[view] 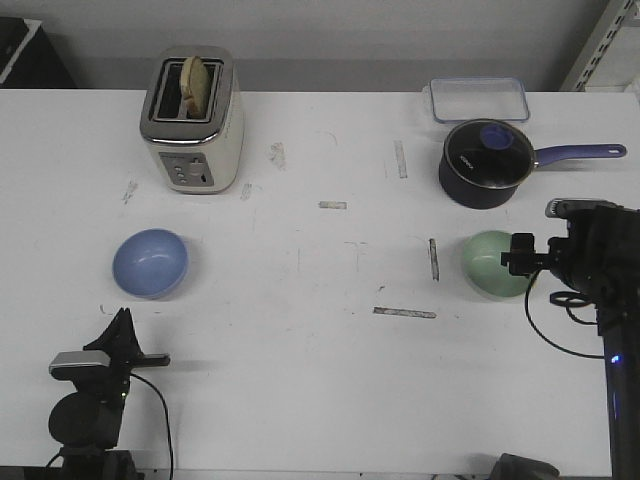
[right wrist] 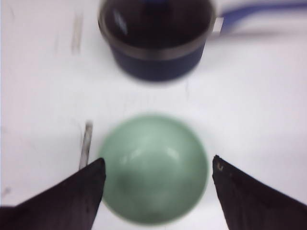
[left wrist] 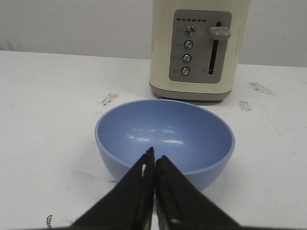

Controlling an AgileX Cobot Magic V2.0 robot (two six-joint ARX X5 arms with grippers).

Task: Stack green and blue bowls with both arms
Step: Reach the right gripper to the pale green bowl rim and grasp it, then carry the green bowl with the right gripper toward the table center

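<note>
While the table (view: pixel 300 380) holds both bowls well apart, the right gripper (right wrist: pixel 156 165) hangs over the green bowl (right wrist: pixel 152 167), near the saucepan (view: pixel 485 165), jaws wide astride it, gripping nothing. The left gripper (left wrist: pixel 154 160), jaws pressed together and empty, points at the blue bowl (left wrist: pixel 165 134) before the toaster (left wrist: pixel 199 48). The right wrist view is blurred.

A robot test lab: scuffed white tabletop (view: pixel 300 380) staged with toaster (view: pixel 192 120), saucepan (view: pixel 485 165), metal shelving (view: pixel 600 45) behind.
</note>
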